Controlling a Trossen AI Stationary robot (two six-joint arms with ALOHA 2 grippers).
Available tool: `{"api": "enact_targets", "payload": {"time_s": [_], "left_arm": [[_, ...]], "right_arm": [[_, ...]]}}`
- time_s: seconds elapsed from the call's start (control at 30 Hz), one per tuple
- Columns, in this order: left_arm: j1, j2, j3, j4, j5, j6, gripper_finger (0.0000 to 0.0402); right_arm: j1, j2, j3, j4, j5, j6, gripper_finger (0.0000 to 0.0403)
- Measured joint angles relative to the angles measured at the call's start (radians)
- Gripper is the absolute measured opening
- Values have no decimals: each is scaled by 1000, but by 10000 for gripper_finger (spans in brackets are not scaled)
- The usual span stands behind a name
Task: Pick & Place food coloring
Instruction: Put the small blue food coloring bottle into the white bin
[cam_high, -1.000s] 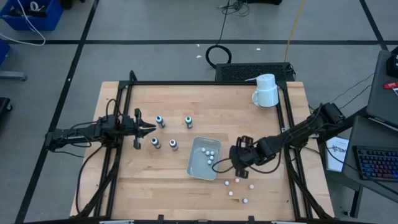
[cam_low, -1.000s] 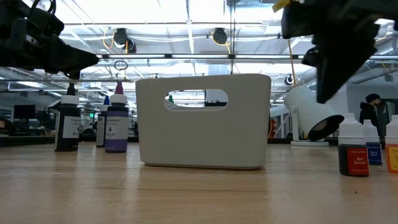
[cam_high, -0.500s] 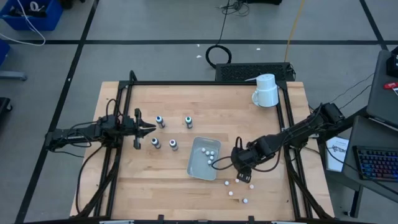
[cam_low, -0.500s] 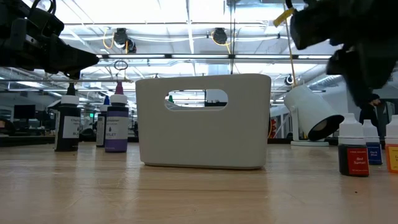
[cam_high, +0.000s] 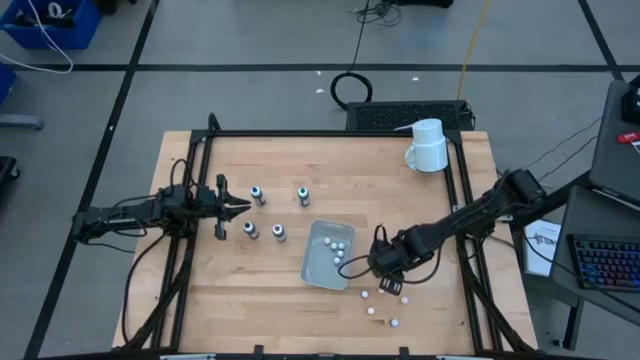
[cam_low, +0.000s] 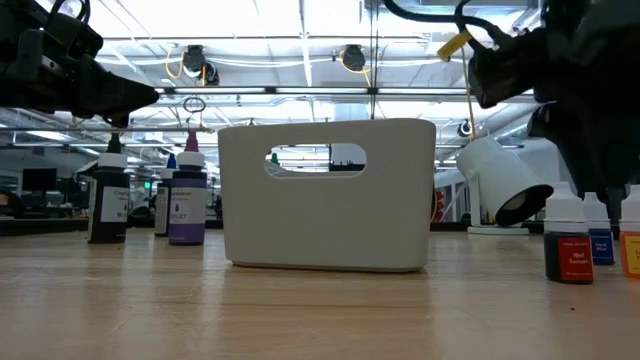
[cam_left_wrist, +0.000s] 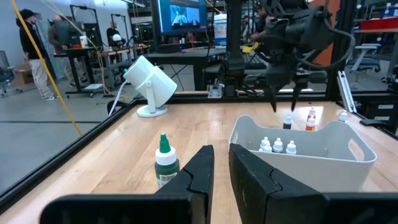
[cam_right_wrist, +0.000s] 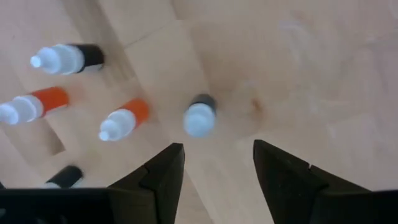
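The food coloring is many small bottles. Two dark-capped bottles (cam_high: 257, 195) (cam_high: 302, 195) and two more (cam_high: 250, 231) (cam_high: 279, 233) stand right of my left gripper (cam_high: 244, 207), which is slightly open and level. Several white-capped dropper bottles (cam_high: 340, 247) stand in the white bin (cam_high: 318, 268). More loose ones (cam_high: 371, 311) stand on the wood to the bin's near right. My right gripper (cam_right_wrist: 217, 148) hangs open above these, pointing down. A dark-bodied dropper bottle (cam_right_wrist: 199, 117) stands just beyond its fingertips, and nothing is between the fingers.
A white lamp stands at the far right corner. Black frame rails (cam_high: 462, 200) run along the table's left and right sides. In the right wrist view, orange (cam_right_wrist: 122, 121) and black (cam_right_wrist: 65, 57) dropper bottles stand close beside the dark one.
My right gripper has gone from the bin's right rim toward the table's near edge, over the loose dropper bottles. It has sunk a little and tipped steeper downward, rolling as it went. The bottles have stayed where they were.
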Motion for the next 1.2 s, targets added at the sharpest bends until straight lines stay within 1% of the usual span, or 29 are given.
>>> {"api": "enact_targets", "payload": {"time_s": [0.23, 0.6, 0.77, 0.9, 1.13, 1.2], "left_arm": [[0, 0, 0, 0, 0, 0, 58], [0, 0, 0, 1, 0, 0, 58], [0, 0, 0, 1, 0, 0, 58], [0, 0, 0, 1, 0, 0, 58], [0, 0, 0, 1, 0, 0, 58], [0, 0, 0, 2, 0, 0, 58]], "right_arm": [[-2, 11, 0, 36, 28, -22, 179], [-1, 11, 0, 94, 34, -46, 179], [0, 11, 0, 95, 34, -53, 179], [1, 11, 0, 94, 54, -72, 178], [1, 34, 0, 79, 50, -73, 178], [1, 45, 0, 84, 35, -73, 178]]}}
